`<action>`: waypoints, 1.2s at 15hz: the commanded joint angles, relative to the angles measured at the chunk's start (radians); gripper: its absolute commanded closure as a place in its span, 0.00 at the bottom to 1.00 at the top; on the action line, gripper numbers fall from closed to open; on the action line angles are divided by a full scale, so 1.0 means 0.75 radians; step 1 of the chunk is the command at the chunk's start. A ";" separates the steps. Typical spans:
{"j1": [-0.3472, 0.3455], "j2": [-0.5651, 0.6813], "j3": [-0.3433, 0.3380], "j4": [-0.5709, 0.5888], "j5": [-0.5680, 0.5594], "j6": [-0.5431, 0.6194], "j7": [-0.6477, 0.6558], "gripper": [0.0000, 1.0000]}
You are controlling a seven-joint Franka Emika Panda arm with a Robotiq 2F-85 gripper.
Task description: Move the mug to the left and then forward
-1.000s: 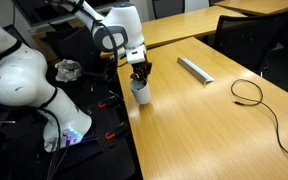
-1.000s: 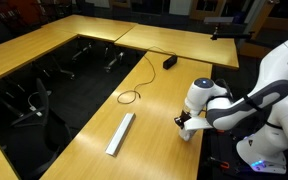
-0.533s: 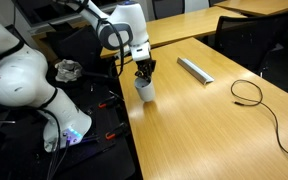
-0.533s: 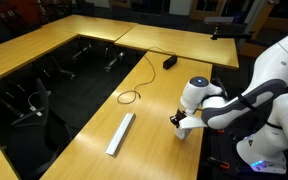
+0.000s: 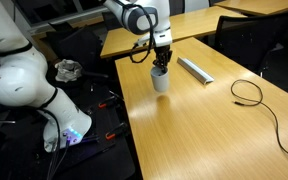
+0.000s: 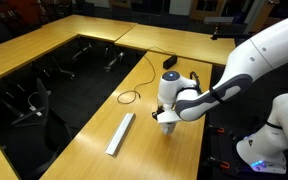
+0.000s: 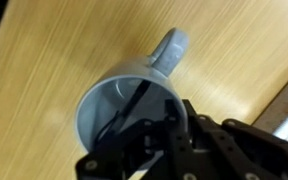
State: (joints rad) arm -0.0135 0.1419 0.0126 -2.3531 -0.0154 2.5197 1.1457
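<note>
Pinching the mug [image 5: 160,81] by its rim, one finger inside and one outside, my gripper [image 5: 161,69] holds it upright at the wooden counter [image 5: 204,130], near the flat silver bar [image 5: 195,69], its handle clear of the fingers.

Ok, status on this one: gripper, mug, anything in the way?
Gripper shut on the mug wall, one finger inside. Mug upright, handle free. Silver-grey bar nearby, not touching.
</note>
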 commanded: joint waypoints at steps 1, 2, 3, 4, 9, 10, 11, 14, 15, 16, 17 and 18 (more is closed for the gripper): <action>0.054 0.182 -0.060 0.257 -0.054 -0.135 0.029 0.97; 0.064 0.233 -0.074 0.318 -0.045 -0.152 0.013 0.97; 0.079 0.279 -0.092 0.370 -0.049 -0.164 0.019 0.97; 0.089 0.326 -0.104 0.418 -0.041 -0.171 0.006 0.97; 0.125 0.505 -0.151 0.630 -0.008 -0.236 -0.015 0.97; 0.126 0.526 -0.152 0.661 0.001 -0.242 -0.023 0.97; 0.129 0.541 -0.155 0.689 0.002 -0.255 -0.026 0.97; 0.129 0.570 -0.157 0.748 0.008 -0.291 -0.027 0.97; 0.129 0.573 -0.158 0.758 0.011 -0.312 -0.023 0.64; 0.121 0.571 -0.150 0.761 0.017 -0.325 -0.046 0.62; 0.118 0.557 -0.146 0.755 0.020 -0.332 -0.061 0.56; 0.119 0.541 -0.145 0.747 0.013 -0.334 -0.079 0.49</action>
State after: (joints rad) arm 0.0644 0.5638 -0.0856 -1.8064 -0.0256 2.3200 1.1340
